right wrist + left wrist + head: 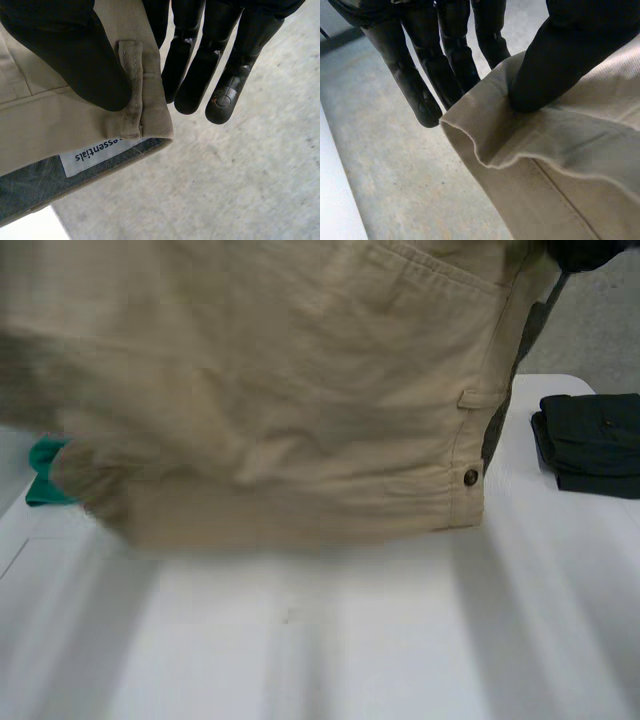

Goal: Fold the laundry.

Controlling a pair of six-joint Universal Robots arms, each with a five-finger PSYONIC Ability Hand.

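Surface: white table (320, 650); folded dark garment (592, 440) at right, teal cloth (45, 475) at left.
Trousers (280, 390): beige, held up above table.
Left hand (560, 55): thumb and fingers pinching a trouser edge.
Right hand (65, 50): thumb and fingers pinching waistband beside belt loop (131, 90).

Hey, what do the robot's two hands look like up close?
Both are black. The left hand has long, glossy, segmented fingers and a broad smooth thumb. The right hand looks the same; one rounded fingertip carries a small round disc with orange scuffs.
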